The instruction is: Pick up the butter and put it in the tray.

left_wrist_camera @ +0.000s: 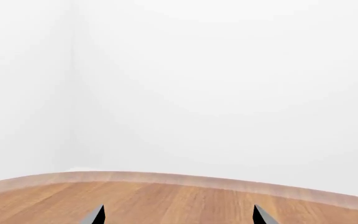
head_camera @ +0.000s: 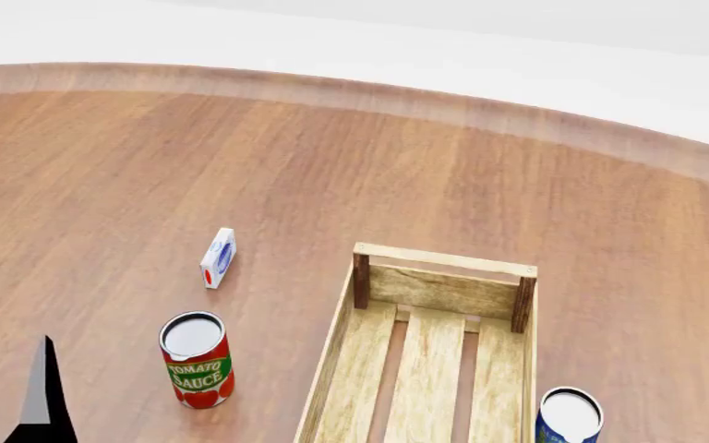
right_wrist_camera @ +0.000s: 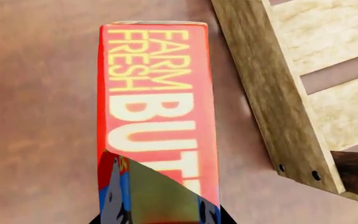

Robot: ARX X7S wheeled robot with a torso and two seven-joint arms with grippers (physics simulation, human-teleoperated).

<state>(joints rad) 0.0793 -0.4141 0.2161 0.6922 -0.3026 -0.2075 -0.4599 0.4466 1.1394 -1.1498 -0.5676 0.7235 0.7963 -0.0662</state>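
Butter [right_wrist_camera: 157, 112] at the right gripper [right_wrist_camera: 160, 212], beside the tray [right_wrist_camera: 272, 93].

In the right wrist view the red carton fills the middle, its near end between the dark fingertips; whether the jaws clamp it I cannot tell. It sits just outside the tray's short end, over the table [head_camera: 145, 166]. The left gripper [left_wrist_camera: 179, 215] shows 2 tips apart over bare wood. The head view shows a tomato can [head_camera: 197, 360], a small white box [head_camera: 218, 257] and a blue can [head_camera: 569, 417].
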